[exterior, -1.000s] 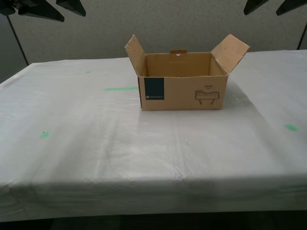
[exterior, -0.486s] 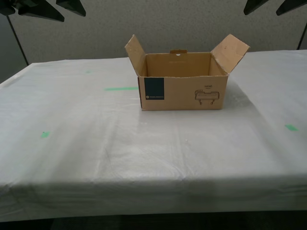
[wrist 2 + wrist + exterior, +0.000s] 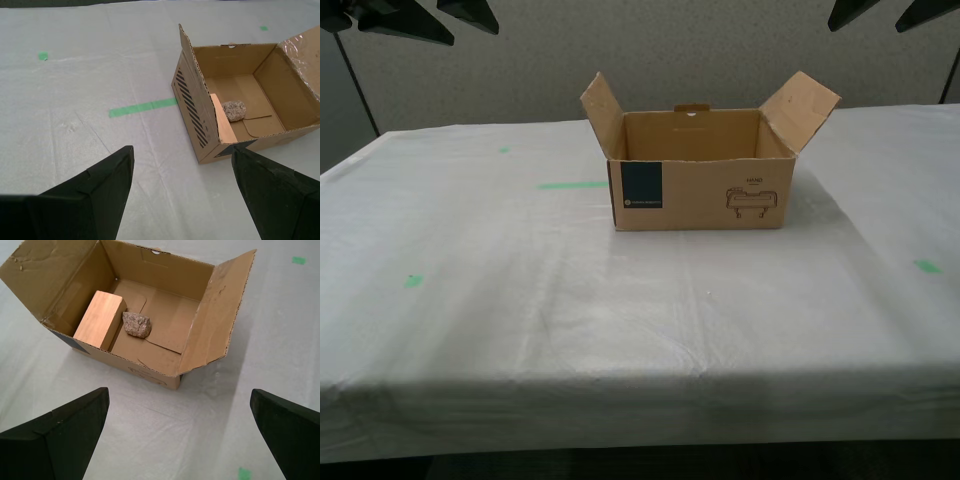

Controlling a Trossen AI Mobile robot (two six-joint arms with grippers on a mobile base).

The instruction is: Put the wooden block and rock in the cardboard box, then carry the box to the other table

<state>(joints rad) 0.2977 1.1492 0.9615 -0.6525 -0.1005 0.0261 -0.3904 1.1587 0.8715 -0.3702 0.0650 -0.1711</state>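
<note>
The cardboard box stands open on the other table, the one under a wrinkled white sheet, with its side flaps spread. Inside it lie the wooden block, against one side wall, and the rock beside it on the box floor. In the second wrist view, the block and rock show over the striped side wall. My first gripper hangs open and empty above and apart from the box, at the exterior view's top right. My second gripper is open and empty at the exterior view's top left.
Green tape marks dot the sheet, one strip beside the box and small ones toward the edges. The table's front edge runs across the bottom of the exterior view. A grey partition wall stands behind.
</note>
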